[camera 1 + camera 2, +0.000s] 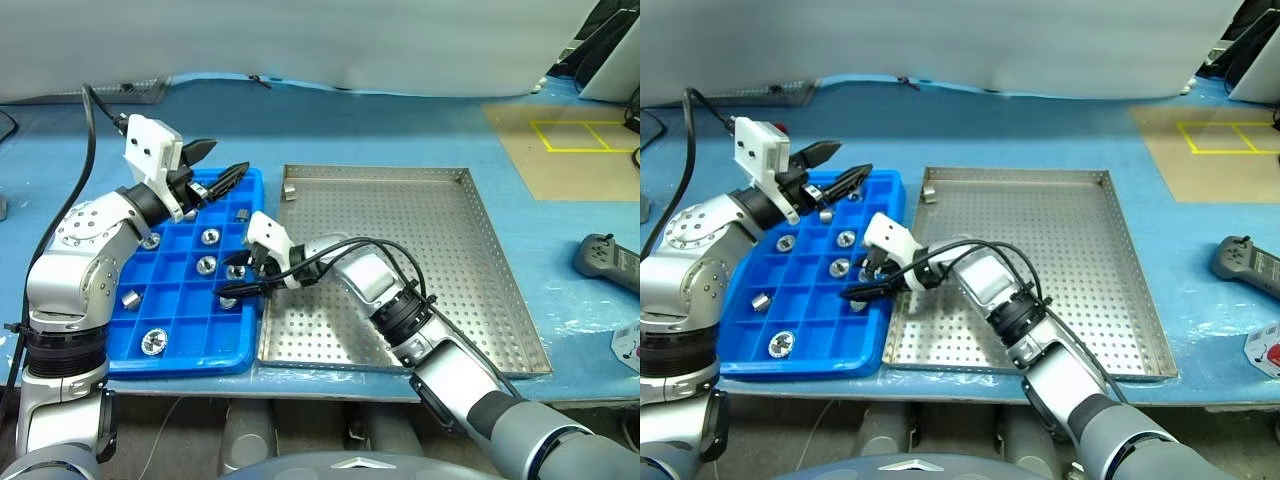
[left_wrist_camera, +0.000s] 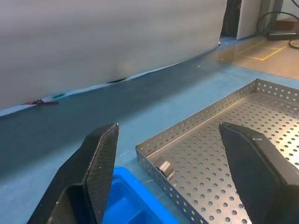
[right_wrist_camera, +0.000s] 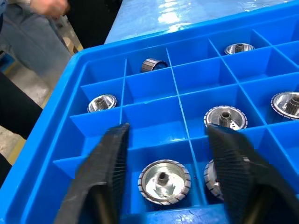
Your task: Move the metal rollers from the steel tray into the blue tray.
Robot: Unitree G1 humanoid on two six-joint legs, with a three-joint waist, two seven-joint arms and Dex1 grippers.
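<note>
Our left gripper (image 1: 212,165), jaws apart and empty, hovers high over the blue tray.

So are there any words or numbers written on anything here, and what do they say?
No words or numbers can be read anywhere.
Blue tray: no writing.
Steel tray: no writing, only punched holes.
Metal rollers: no writing shows.
Grey handheld controller: any marks are too small to read.
Yellow lines on the brown floor mat: a plain taped outline, not letters.
</note>
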